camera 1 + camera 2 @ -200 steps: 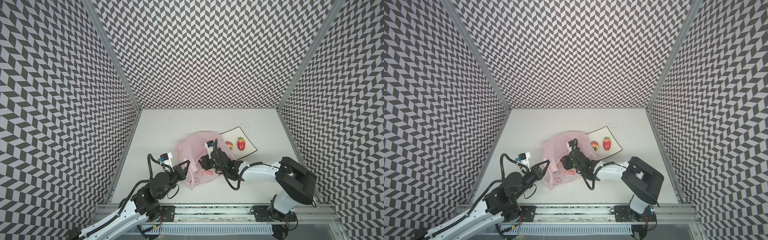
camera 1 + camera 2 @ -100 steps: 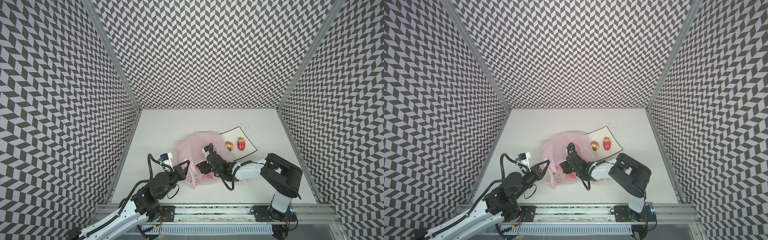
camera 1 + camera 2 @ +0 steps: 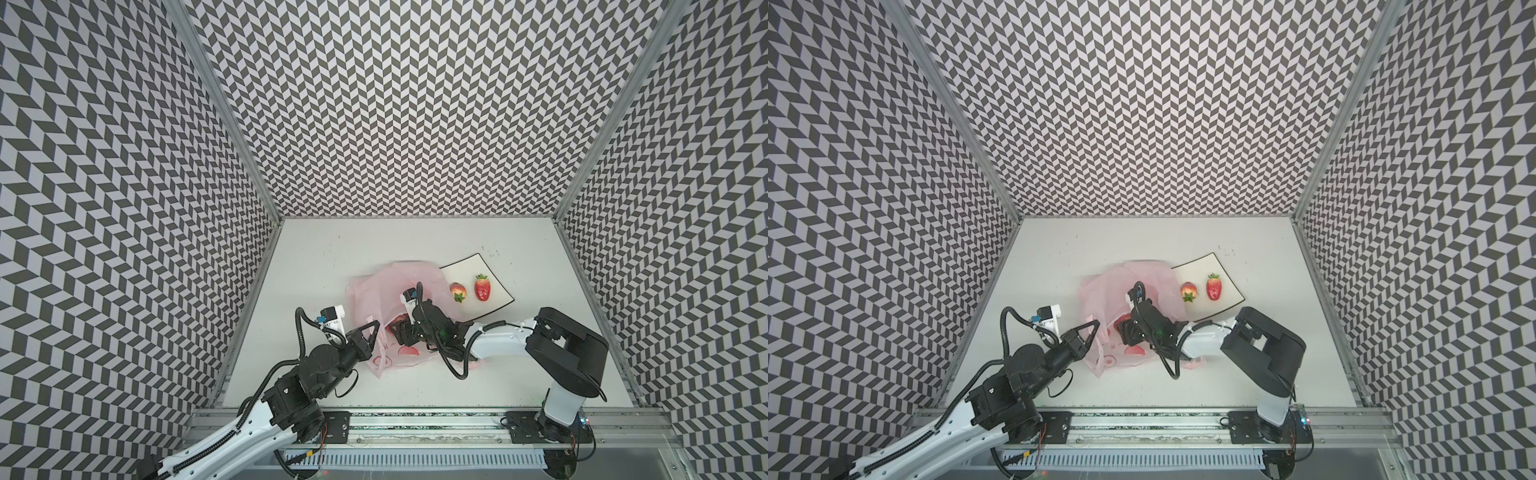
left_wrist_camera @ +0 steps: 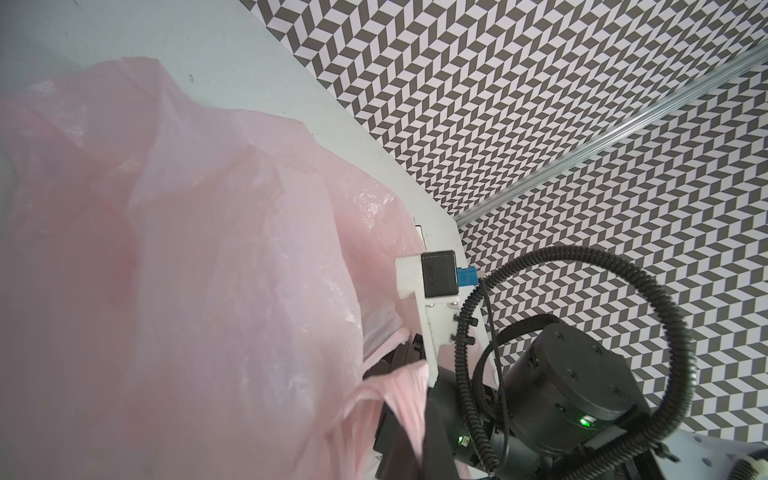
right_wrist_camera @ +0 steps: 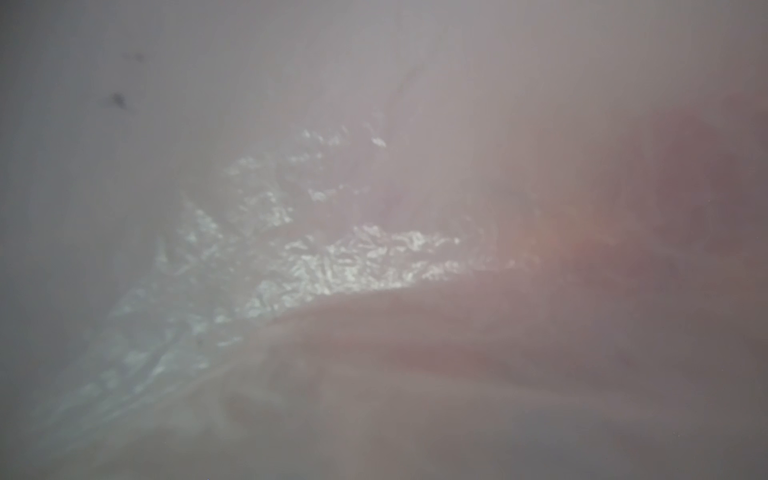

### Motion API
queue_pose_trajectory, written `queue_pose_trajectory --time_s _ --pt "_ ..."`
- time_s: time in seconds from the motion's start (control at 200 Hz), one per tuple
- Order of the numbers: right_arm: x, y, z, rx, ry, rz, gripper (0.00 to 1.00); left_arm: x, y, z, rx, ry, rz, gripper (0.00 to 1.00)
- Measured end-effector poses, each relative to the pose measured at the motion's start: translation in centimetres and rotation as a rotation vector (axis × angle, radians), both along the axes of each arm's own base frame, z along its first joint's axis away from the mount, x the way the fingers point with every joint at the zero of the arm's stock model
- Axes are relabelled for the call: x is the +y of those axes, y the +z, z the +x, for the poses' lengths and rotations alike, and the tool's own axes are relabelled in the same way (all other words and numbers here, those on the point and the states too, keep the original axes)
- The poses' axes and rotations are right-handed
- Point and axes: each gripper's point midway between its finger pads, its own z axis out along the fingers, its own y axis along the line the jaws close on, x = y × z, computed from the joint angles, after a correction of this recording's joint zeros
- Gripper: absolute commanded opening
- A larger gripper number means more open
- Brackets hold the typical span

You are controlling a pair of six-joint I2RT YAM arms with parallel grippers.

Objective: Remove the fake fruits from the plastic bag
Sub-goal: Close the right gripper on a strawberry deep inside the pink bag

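My left pincer [image 3: 376,328] clenched on plastic bag [image 3: 386,286] rim at 9 o'clock; right pincer [image 3: 401,332] inside, spread unclear; go slow toward strawberry [image 3: 397,323].

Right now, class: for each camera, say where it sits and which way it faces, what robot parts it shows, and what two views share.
Top views: high overhead, looking down at the table; both arms, the left gripper pinching the bag, the right gripper at the bag's mouth.
Left wrist: on the left arm, facing along the bag; shows the right arm's wrist.
Right wrist: on the right arm, pressed into bag film; no robot parts.
Shared: the bag, in all views.
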Motion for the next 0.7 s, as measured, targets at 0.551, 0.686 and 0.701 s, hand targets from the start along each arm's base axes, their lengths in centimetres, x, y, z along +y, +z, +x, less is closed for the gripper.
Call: queue_pose_trajectory --time_s 0.551,0.686,0.701 --pt "2.8 -1.7 0.8 0.013 0.062 -0.017 0.53 0.0 0.0 0.0 0.0 0.0 0.0 0.0" --pt "3.1 -1.7 0.9 0.008 0.067 -0.017 0.45 0.0 0.0 0.0 0.001 0.0 0.001 0.0" --pt "3.1 -1.7 0.9 0.008 0.068 -0.018 0.44 0.0 0.0 0.0 0.001 0.0 0.001 0.0"
